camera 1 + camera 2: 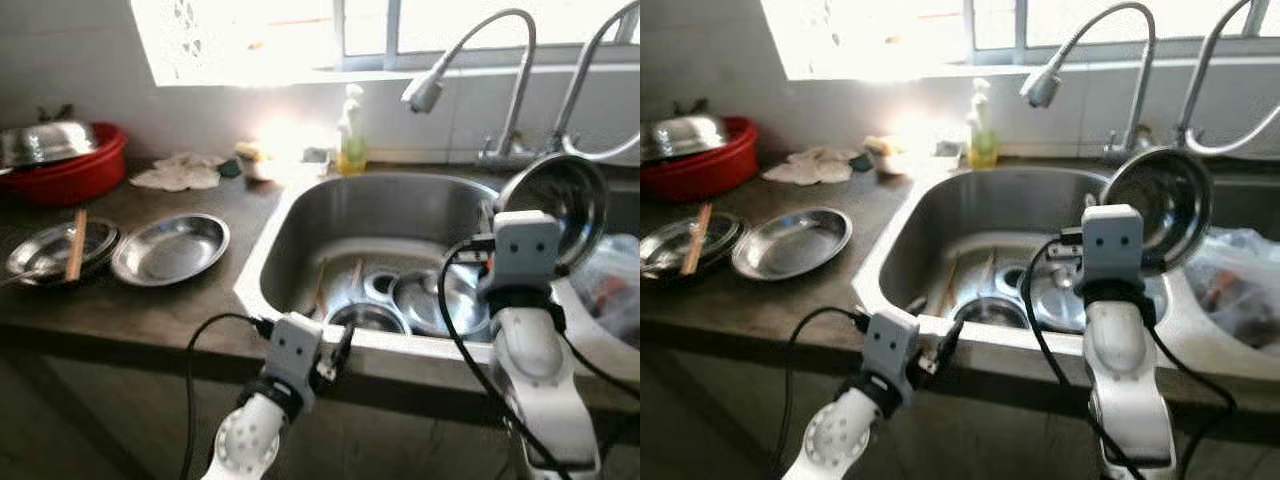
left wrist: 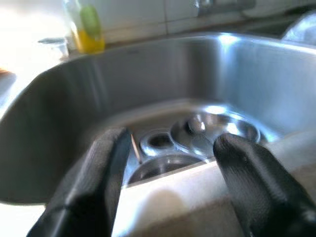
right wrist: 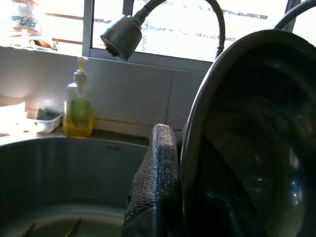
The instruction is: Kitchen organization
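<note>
My right gripper (image 3: 185,165) is shut on the rim of a steel bowl (image 1: 558,205), held tilted above the right side of the steel sink (image 1: 290,215). One finger (image 3: 155,168) presses the bowl's outside, and the other is inside it. Down in the sink lie a wide steel bowl (image 1: 440,300), a smaller bowl (image 1: 368,318) and a pair of chopsticks (image 1: 322,285). My left gripper (image 2: 173,140) is open, low at the sink's front rim, with nothing between its fingers.
Left of the sink, steel plates (image 1: 170,248) rest on the dark counter, one (image 1: 45,255) with a pair of chopsticks across it. A red basin (image 1: 70,170) stands at the back left. Soap bottle (image 1: 351,140), faucets (image 1: 425,90) and a plastic bag (image 1: 615,285) surround the sink.
</note>
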Tool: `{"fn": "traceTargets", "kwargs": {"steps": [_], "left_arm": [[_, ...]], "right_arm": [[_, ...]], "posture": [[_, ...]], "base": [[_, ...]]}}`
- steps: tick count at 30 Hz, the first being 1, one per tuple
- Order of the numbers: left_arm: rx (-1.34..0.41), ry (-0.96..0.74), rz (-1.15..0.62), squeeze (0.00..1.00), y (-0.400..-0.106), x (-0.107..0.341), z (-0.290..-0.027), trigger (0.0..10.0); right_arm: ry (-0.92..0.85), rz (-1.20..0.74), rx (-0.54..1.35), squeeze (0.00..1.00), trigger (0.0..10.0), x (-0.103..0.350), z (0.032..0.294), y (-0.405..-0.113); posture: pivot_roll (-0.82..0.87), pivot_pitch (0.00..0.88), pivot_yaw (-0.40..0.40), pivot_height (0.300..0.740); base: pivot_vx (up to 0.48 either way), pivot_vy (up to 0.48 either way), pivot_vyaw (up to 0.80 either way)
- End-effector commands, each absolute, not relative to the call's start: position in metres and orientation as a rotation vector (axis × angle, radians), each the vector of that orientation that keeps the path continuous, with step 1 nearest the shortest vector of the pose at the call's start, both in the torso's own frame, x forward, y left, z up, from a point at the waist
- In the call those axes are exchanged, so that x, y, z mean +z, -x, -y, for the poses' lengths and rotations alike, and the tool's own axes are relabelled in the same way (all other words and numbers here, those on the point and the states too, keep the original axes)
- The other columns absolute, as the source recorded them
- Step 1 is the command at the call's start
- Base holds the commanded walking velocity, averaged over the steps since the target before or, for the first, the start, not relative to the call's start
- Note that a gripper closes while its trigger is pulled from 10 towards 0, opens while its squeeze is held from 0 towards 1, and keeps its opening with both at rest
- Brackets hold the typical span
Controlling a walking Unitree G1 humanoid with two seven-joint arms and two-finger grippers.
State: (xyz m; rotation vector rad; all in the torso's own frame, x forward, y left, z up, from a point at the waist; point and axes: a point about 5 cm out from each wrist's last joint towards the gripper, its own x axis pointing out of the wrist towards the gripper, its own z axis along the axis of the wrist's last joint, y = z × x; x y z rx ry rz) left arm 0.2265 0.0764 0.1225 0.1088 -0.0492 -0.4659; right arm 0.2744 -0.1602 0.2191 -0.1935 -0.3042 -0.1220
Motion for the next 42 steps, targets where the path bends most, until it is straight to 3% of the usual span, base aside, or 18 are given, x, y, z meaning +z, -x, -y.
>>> {"fn": "traceTargets", "kwargs": {"steps": [1, 14, 20, 36, 37, 38, 39, 42], "left_arm": [[-0.451, -0.11, 0.023, 0.0, -0.226, 0.118, -0.08, 10.0], [-0.452, -0.1, 0.025, 0.0, -0.222, 0.123, -0.079, 10.0], [-0.429, -0.092, 0.064, 0.0, -0.217, 0.132, -0.08, 10.0], [-0.409, -0.073, 0.043, 0.0, -0.202, 0.136, -0.082, 10.0], [-0.409, -0.071, 0.041, 0.0, -0.202, 0.136, -0.082, 10.0], [-0.409, -0.071, 0.041, 0.0, -0.202, 0.136, -0.082, 10.0], [-0.409, -0.07, 0.039, 0.0, -0.201, 0.136, -0.082, 10.0], [-0.407, -0.069, 0.033, 0.0, -0.201, 0.135, -0.082, 10.0]], "right_arm": [[0.174, 0.315, -0.097, 0.0, 10.0, 0.226, 0.156, -0.28], [0.25, 0.16, -0.051, 0.0, 10.0, 0.258, 0.177, -0.356], [0.333, -0.042, 0.031, 0.0, 10.0, 0.252, 0.185, -0.388], [0.417, -0.359, 0.191, 0.0, 10.0, 0.199, 0.189, -0.402], [0.412, -0.362, 0.19, 0.28, 10.0, 0.198, 0.189, -0.402], [0.412, -0.362, 0.19, 0.28, 10.0, 0.198, 0.189, -0.402], [0.413, -0.363, 0.192, 1.0, 10.0, 0.197, 0.189, -0.402], [0.399, -0.357, 0.184, 1.0, 10.0, 0.196, 0.192, -0.402]], "posture": [[0.1, 0.012, -0.006, 0.74], [0.11, 0.057, -0.017, 0.74], [0.12, 0.103, -0.029, 0.74], [0.13, 0.165, -0.039, 0.74], [0.13, 0.164, -0.042, 0.74], [0.13, 0.164, -0.042, 0.74], [0.14, 0.163, -0.045, 0.74], [0.14, 0.155, -0.048, 0.74]], "base": [[0.0, 0.0, 0.0], [0.0, 0.0, 0.0], [0.0, 0.0, 0.0], [0.0, 0.0, 0.0], [0.0, 0.0, 0.0], [0.0, 0.0, 0.0], [0.0, 0.0, 0.0], [0.0, 0.0, 0.0]]}}
